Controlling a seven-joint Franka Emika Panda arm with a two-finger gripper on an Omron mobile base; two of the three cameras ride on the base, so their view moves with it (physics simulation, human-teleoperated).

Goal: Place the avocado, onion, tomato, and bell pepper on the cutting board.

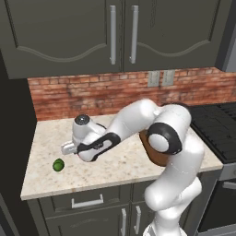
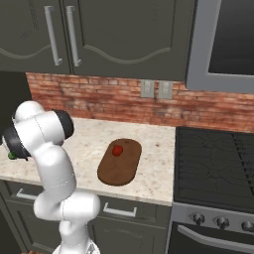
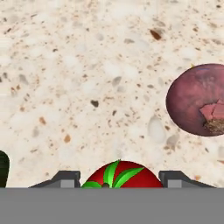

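The tomato (image 3: pixel 127 171), bright red with a green leafy top, sits between the two fingertips of my gripper (image 3: pixel 119 178), which is shut on it just above the speckled counter. The pinkish-purple onion (image 3: pixel 197 99) lies on the counter to the right in the hand view. From the left base view, the hand (image 1: pixel 69 148) hangs low over the counter's left part, just beside the green avocado (image 1: pixel 58 165). The darker-red bell pepper (image 2: pixel 117 150) lies on the brown cutting board (image 2: pixel 119 168), whose edge (image 1: pixel 154 154) shows behind my arm in the left base view.
A brick wall (image 1: pixel 115 92) backs the counter, with dark cabinets (image 1: pixel 115 32) above. A black stove (image 2: pixel 213 163) stands right of the board. The counter's front edge (image 1: pixel 92 186) runs close below the avocado.
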